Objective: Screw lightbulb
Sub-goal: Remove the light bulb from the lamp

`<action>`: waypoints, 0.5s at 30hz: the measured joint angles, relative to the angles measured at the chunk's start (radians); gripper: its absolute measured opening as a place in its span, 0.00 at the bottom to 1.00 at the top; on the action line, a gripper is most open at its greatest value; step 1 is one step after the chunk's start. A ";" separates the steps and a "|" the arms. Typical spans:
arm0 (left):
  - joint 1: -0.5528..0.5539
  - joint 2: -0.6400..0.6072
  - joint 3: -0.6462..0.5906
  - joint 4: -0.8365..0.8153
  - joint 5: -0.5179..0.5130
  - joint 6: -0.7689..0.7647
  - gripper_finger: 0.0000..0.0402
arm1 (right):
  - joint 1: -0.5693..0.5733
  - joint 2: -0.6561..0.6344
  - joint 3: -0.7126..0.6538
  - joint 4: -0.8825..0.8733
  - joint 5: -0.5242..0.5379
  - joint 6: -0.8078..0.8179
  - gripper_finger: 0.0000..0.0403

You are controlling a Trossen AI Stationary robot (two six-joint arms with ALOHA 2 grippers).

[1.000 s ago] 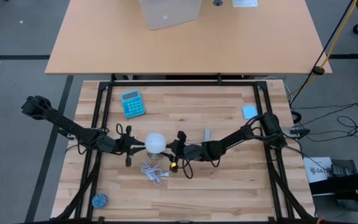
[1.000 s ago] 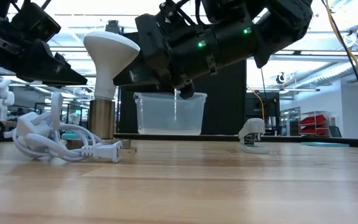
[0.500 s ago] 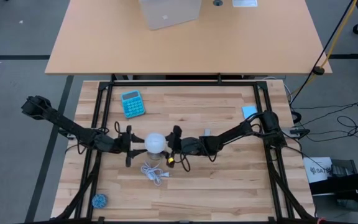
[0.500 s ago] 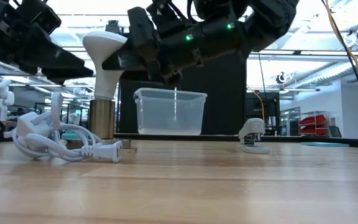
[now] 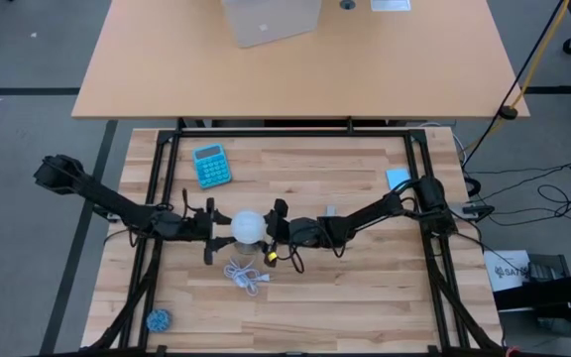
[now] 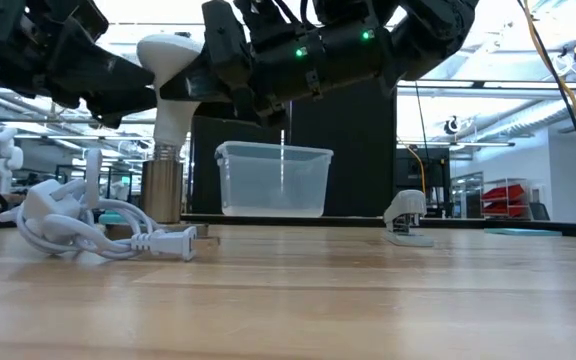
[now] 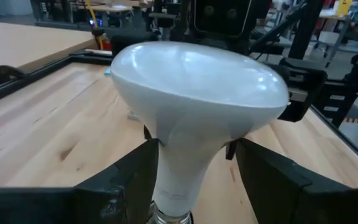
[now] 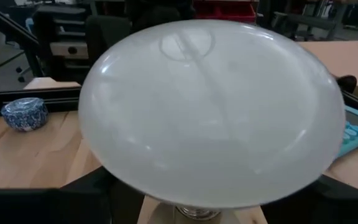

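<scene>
The white lightbulb (image 5: 248,227) stands upright, dome up, its silvery screw base (image 6: 165,152) stuck in the brass socket (image 6: 162,190) on the table. My left gripper (image 5: 223,231) reaches it level from the table's left. In the left wrist view the open fingers (image 7: 135,174) stand on either side of the bulb's neck (image 7: 191,155). My right gripper (image 5: 272,231) comes level from the right, open. Its fingers (image 8: 42,202) lie low on either side under the dome (image 8: 210,112), which fills the right wrist view. My left gripper's fingers stand close against both sides of the bulb's neck (image 7: 166,155), level from the table's left; I cannot tell whether they touch it. My right gripper's fingertips are hidden under the dome, so I cannot tell whether they touch the bulb.
The socket's white cord and plug (image 5: 246,275) lie coiled just near of the bulb. A blue calculator (image 5: 212,165) lies far left, a small grey bar (image 5: 331,213) beside the right arm, a blue pad (image 5: 398,178) far right, and a blue ball (image 5: 158,319) at the near left corner.
Both grippers have opened wider and risen a little, hardly moving across the table. The bulb now stands a little higher in the low view, with its silvery screw base showing above the socket.
</scene>
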State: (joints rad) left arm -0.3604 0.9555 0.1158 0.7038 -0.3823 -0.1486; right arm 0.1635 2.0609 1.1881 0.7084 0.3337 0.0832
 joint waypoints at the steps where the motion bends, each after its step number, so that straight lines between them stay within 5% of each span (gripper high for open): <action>1: 0.006 0.015 0.000 0.019 0.009 0.001 0.55 | 0.000 0.000 0.000 0.003 0.000 -0.004 0.62; 15: 0.116 0.094 0.000 0.159 0.040 -0.004 0.55 | -0.009 0.000 0.000 0.051 0.050 -0.061 0.62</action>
State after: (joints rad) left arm -0.2448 1.0492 0.1158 0.8627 -0.3419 -0.1528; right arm 0.1543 2.0609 1.1885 0.7595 0.3834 0.0219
